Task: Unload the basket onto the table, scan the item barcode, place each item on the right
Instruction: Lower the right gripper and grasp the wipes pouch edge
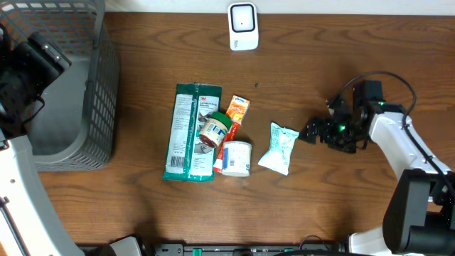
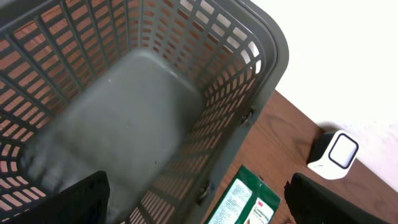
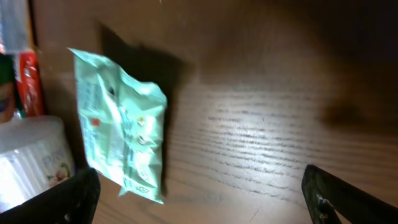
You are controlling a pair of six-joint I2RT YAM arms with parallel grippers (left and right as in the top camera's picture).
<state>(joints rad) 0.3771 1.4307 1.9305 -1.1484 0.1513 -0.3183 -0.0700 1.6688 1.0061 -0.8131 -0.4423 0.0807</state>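
Because the mint pouch (image 1: 279, 148) lies flat just left of the open right gripper (image 1: 311, 132), a shallow pinch could shove it into the white tub (image 1: 235, 158) nearby. The left gripper (image 2: 199, 186), also open, hangs over the basket (image 2: 273, 46); the scanner (image 1: 243, 27) sits at the far edge.

Ahead of the right claw (image 3: 202, 199), the packet's (image 3: 121, 134) print is too blurred to read; the tub (image 3: 28, 162) to its left is cut off. Beneath the left claw (image 2: 205, 199), the pouch (image 2: 245, 202) is cut off.
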